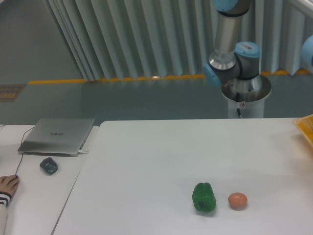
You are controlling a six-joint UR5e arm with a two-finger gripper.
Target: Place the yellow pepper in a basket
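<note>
Basket [304, 126] corner at right frame edge; green pepper [204, 197] and egg [237, 200] lower centre; arm [232, 54] upper right, gripper and jaws out of frame.

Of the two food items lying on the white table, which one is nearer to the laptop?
The green pepper. It lies to the left of the brown egg, on the side toward the laptop; the egg sits farther right.

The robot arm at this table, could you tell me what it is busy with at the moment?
The arm reaches off past the right edge, so its end effector and the yellow pepper are out of view. Only a corner of the basket shows at the right. The green pepper and the brown egg lie untouched on the table.
</note>
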